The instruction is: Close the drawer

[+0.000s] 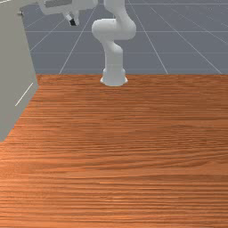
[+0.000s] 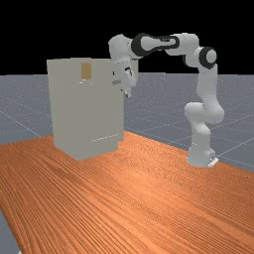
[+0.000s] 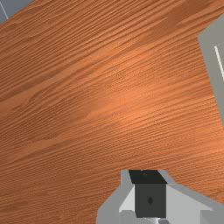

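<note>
A: How many pieces of furniture are depicted?
B: Two: one desk [image 1: 129, 151], orange-brown with wood grain, and one grey cabinet [image 2: 84, 116] standing on it, in the far view's left half.

A: And the drawer [image 2: 136, 68]?
B: One block juts from the cabinet's upper part on the far view's right side, beside the claw [image 2: 128, 94]; it appears to be the drawer. How far out it stands cannot be told.

A: Number of arms?
B: One white arm [image 2: 201, 109], bearing one claw, which points downward, high above the desk. Whether it touches the drawer cannot be told.

A: State of the claw?
B: Apart or together, one cannot tell.

A: Surface markings?
B: One tan rectangle [image 2: 86, 71] high on the cabinet, and one pale line [image 1: 24, 94] low on its panel in the front view.
</note>
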You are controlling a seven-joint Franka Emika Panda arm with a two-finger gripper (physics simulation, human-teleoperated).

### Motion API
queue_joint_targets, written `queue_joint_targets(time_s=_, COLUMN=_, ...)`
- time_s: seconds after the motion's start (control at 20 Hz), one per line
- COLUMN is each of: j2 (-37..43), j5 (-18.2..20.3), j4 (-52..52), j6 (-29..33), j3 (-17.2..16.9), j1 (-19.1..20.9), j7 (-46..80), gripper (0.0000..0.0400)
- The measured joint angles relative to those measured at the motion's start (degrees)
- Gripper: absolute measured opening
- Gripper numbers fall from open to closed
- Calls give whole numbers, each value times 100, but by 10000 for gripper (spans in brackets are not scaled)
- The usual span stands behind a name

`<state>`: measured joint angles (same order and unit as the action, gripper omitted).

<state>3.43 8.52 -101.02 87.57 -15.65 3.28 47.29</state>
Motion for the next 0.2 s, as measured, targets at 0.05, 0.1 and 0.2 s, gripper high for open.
queue_joint_targets(time_s=0.05, j2=3, j5=-54, j4=-7, j6=3, j3=-117, j1=98, j7=-26, gripper=0)
queue_joint_targets(time_s=0.1, j2=12, j5=-111, j4=-15, j6=12, j3=-232, j1=189, j7=-62, gripper=0)
queue_joint_targets(time_s=0.2, j2=68, j5=-460, j4=-86, j6=166, j3=-448, j1=349, j7=-173, gripper=0)
